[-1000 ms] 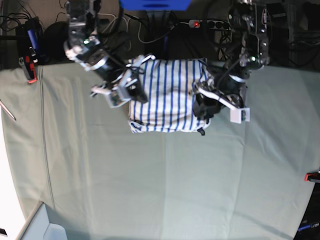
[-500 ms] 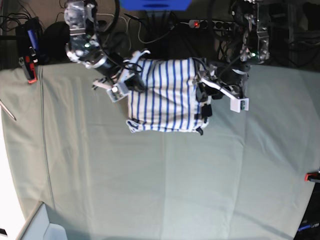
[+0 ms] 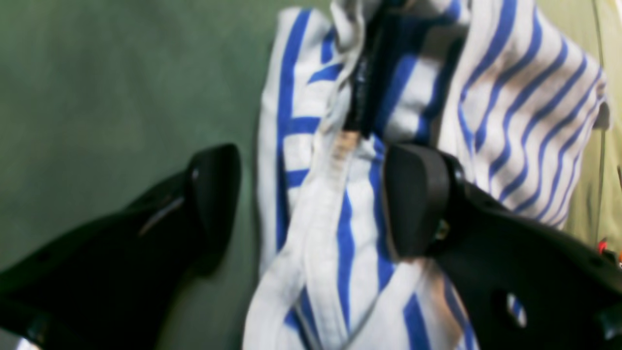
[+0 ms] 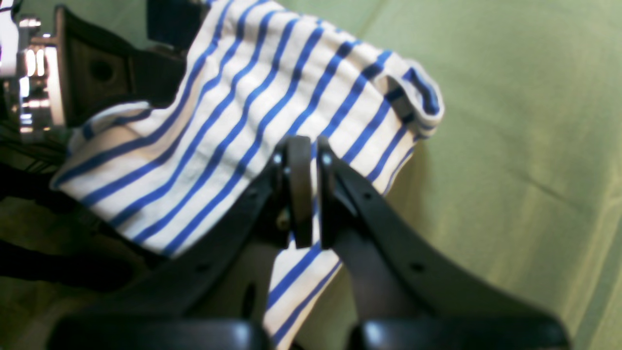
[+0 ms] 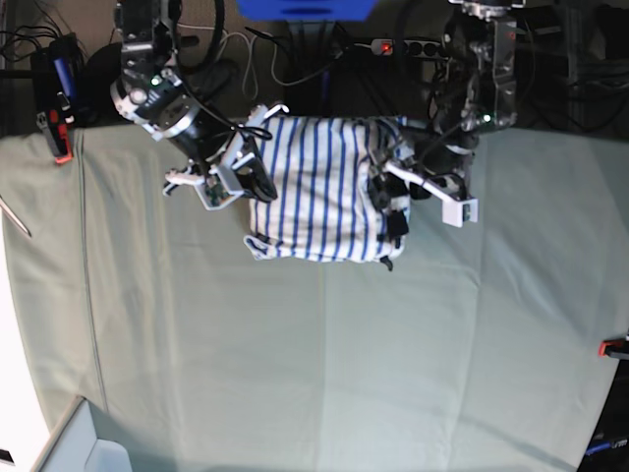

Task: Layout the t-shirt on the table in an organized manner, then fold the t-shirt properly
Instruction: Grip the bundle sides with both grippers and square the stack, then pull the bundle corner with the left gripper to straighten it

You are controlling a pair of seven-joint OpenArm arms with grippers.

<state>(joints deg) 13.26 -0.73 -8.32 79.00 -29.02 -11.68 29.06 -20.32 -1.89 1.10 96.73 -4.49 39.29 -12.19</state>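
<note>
Right wrist view: right gripper [image 4: 307, 189] shut and empty above soft white blue-striped cloth t-shirt [image 4: 252, 112]. Left gripper [image 3: 311, 204] gaping, straddling bunched edge. Light, limp, sagging; gripping corners likely best.

A red clamp [image 5: 59, 138] grips the desk's far left edge, and another red clamp [image 5: 615, 346] sits at the right edge. Behind the desk lie tangled black cables [image 5: 295, 54] and a power strip [image 5: 398, 46] with a lit red switch. A blue panel [image 5: 306, 9] shows at top centre, and a pale box [image 5: 84, 447] at bottom left
</note>
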